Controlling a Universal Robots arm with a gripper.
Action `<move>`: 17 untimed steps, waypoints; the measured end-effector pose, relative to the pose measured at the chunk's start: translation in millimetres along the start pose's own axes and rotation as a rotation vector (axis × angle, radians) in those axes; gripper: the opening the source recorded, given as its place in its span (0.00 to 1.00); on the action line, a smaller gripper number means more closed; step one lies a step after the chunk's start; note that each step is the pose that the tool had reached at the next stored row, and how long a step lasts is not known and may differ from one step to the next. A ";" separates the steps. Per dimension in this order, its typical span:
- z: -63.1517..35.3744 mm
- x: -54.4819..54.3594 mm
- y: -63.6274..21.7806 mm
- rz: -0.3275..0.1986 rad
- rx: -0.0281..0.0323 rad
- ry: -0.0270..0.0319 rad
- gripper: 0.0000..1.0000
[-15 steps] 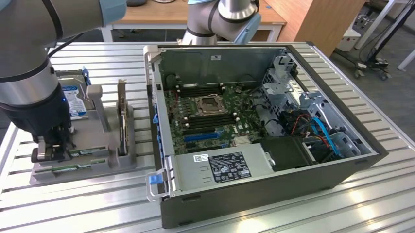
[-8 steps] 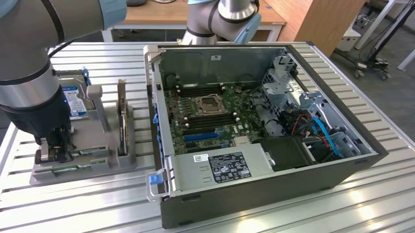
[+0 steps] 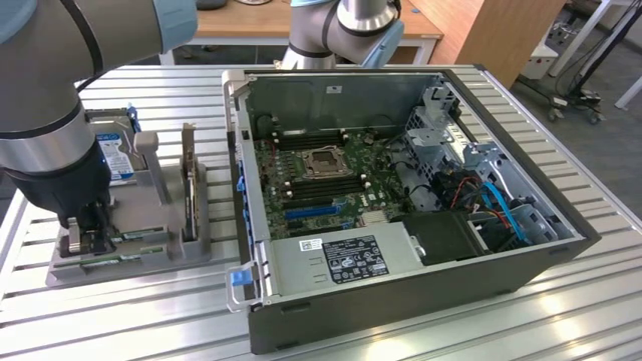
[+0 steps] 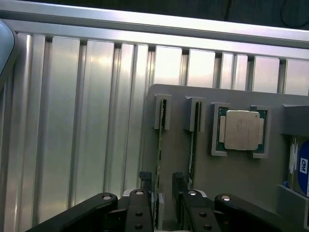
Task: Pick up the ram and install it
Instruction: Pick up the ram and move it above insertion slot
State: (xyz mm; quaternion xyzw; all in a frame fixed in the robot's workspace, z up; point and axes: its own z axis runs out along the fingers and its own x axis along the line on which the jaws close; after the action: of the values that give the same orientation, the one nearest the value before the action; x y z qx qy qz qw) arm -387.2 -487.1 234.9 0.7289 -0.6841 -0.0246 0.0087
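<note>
**Q:** Where is the ram located?

**A:** The ram (image 4: 160, 145) is stood on edge in the slot nearest the outer edge of the grey fixture (image 4: 231, 179). The fixture is set near the tabletop (image 3: 482, 331) edge on the exterior view's left. A second stick (image 4: 192, 145) is held in the adjacent slot.

**Q:** How is the hand set against it?

**A:** The hand (image 4: 161, 186) is spread partway and nothing is clamped. The ram is straddled, with one finger off each flat face. Its long axis is aligned with the finger faces, so closure would be made across the thin dimension. Contact cannot be confirmed.
</note>
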 end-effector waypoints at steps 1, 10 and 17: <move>0.8 0.0 0.0 -0.003 -0.0001 0.0003 0.31; 8.3 0.2 -0.3 -0.009 -0.0004 0.0007 0.31; 8.7 0.2 -0.4 -0.009 -0.0002 0.0006 0.31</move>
State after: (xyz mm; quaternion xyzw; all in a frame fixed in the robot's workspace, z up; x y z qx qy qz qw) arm -387.2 -487.1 226.2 0.7321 -0.6807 -0.0245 0.0089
